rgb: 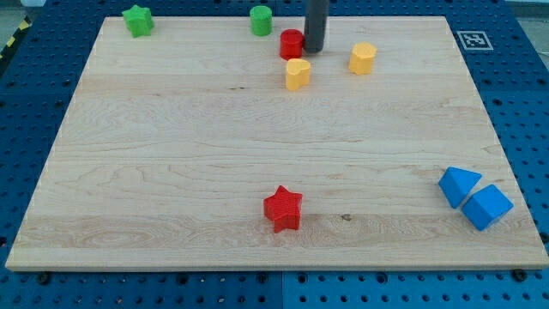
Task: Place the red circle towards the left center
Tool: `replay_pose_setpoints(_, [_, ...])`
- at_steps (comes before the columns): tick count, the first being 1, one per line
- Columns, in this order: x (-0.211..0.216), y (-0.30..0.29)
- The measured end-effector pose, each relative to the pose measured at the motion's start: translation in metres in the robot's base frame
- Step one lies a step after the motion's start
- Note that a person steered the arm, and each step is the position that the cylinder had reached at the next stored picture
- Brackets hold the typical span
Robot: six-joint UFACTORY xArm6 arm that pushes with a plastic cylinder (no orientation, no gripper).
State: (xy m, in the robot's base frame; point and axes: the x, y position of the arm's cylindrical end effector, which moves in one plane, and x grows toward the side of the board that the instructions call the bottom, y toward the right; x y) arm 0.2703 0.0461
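A: The counter [171, 172] is mostly bare. No jaws here, nothing held, just my tip [314, 50] touching the red circle [292, 43] on its right, top middle.

B: So the push starts now? Shove left and downward, missing the yellow block [298, 75].

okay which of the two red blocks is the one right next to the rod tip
The red circle near the view's top, touching my tip on its left side. The other red block, the red star, sits far off near the view's bottom.
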Motion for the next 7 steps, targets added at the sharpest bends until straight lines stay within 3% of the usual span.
replay_pose_setpoints(7, [-0.008, -0.192])
